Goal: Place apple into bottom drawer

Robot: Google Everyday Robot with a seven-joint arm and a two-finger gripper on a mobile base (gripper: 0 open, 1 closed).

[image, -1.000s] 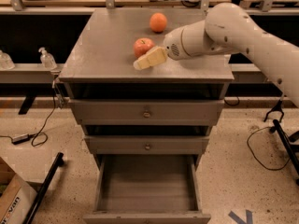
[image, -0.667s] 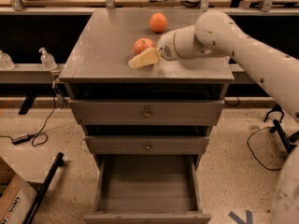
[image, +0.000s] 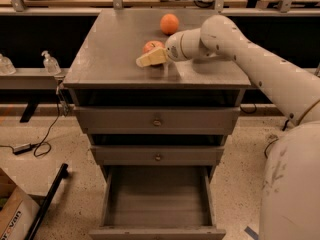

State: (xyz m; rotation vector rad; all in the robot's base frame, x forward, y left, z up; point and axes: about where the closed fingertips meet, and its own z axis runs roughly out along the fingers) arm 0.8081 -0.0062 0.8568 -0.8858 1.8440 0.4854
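Note:
The apple (image: pixel 151 46), red with pale patches, sits on top of the grey cabinet (image: pixel 115 59), near the middle. My gripper (image: pixel 149 59) reaches in from the right on the white arm. Its cream fingers lie just in front of the apple, partly covering its lower edge. The bottom drawer (image: pixel 157 199) is pulled out below, its plain grey inside showing nothing in it.
An orange round fruit (image: pixel 169 23) sits further back on the cabinet top. Two shallower knobbed drawers (image: pixel 157 121) above the bottom one are closed. A clear pump bottle (image: pixel 50 62) stands on a shelf at left. A cardboard box (image: pixel 12 216) and a black pole (image: pixel 47 204) lie on the floor at left.
My gripper has moved left across the cabinet top, from beside the apple to in front of it. The apple and the orange fruit have stayed in place.

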